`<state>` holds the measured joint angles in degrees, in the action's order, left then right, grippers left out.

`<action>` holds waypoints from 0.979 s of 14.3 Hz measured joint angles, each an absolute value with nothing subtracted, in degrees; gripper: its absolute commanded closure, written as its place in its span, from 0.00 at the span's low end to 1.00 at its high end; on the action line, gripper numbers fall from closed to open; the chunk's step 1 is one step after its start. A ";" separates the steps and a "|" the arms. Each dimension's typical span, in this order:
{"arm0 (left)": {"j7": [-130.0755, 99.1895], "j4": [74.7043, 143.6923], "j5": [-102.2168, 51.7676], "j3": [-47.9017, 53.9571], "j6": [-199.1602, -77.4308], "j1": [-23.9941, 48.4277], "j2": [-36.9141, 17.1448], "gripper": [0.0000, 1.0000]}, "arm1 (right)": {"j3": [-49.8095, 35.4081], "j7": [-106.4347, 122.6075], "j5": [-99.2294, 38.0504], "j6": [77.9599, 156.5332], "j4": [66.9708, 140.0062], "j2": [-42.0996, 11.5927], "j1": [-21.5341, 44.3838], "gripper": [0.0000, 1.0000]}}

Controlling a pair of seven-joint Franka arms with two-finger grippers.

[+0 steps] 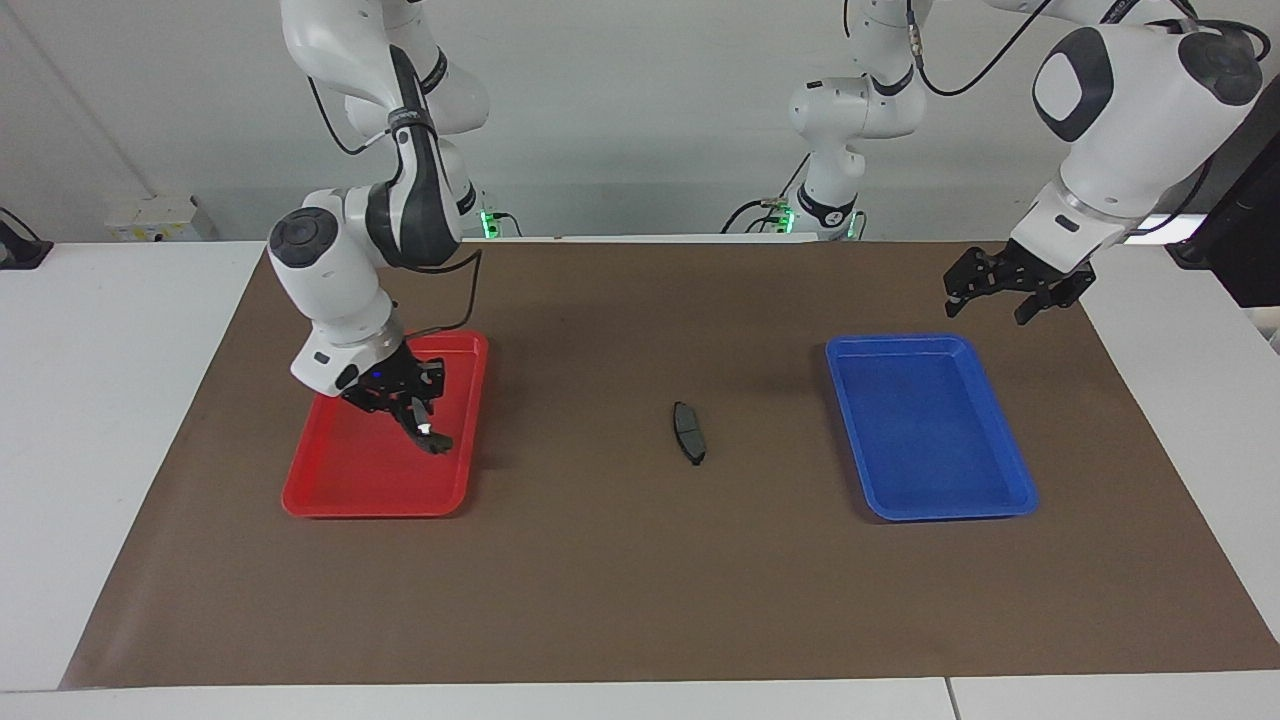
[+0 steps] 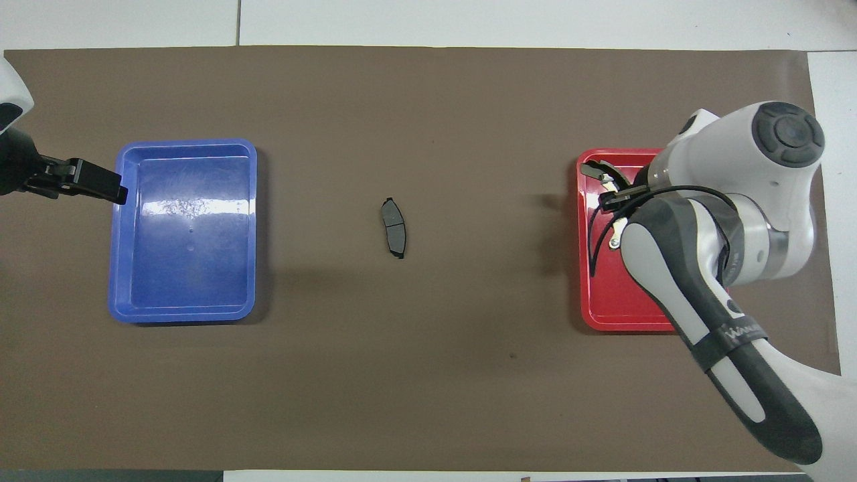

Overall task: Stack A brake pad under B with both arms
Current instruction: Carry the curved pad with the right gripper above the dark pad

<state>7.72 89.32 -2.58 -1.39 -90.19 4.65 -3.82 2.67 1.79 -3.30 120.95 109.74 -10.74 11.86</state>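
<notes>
While a flat brown mat [image 1: 640, 580] covered most of the white tabletop [image 1: 110, 420], two shallow rectangular plastic trays with rounded corners and glossy floors lay on it. One, the blue tray [image 1: 990, 505], sat toward the left arm's end of the table; the other, the red tray [image 1: 330, 500], sat toward the right arm's end.

Up in the air, the left gripper [image 1: 1008, 297] hung with its dark jaws spread wide and nothing in them, over the blue tray's outer side. In the overhead view this left gripper [image 2: 100, 189] showed at the tray's outer edge.

Raised slightly over the red tray, the right gripper [image 1: 412, 418] was clamped on B [image 1: 430, 438], the thin, strongly curved black crescent pad with a small bright white spot. B hung slanting downward from the gripper.

Smallest, the A brake pad [image 1: 689, 432] lay flat on the mat between the two trays, well apart from both: short, slightly curved, matte dark grey, with a faint groove across its middle.
</notes>
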 measured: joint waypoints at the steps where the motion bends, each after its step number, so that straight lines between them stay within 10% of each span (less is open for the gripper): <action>1: 8.06 88.64 -2.24 -1.39 -89.39 4.65 -3.81 0.03 | 2.58 -2.41 -3.30 118.08 105.38 -12.89 14.61 1.00; 7: 8.87 88.09 -1.86 -1.39 -87.15 4.18 -3.58 0.02 | 2.34 -20.37 -3.40 116.47 87.73 -27.64 27.85 1.00; 14: 9.15 88.23 -1.42 -1.35 -87.09 4.03 -3.16 0.02 | -0.45 -29.29 -3.42 122.47 85.33 -32.28 31.49 1.00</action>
<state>9.15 88.23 -1.42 -1.35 -87.09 4.03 -3.16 -0.45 -29.29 -3.42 122.47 85.33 -32.28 31.49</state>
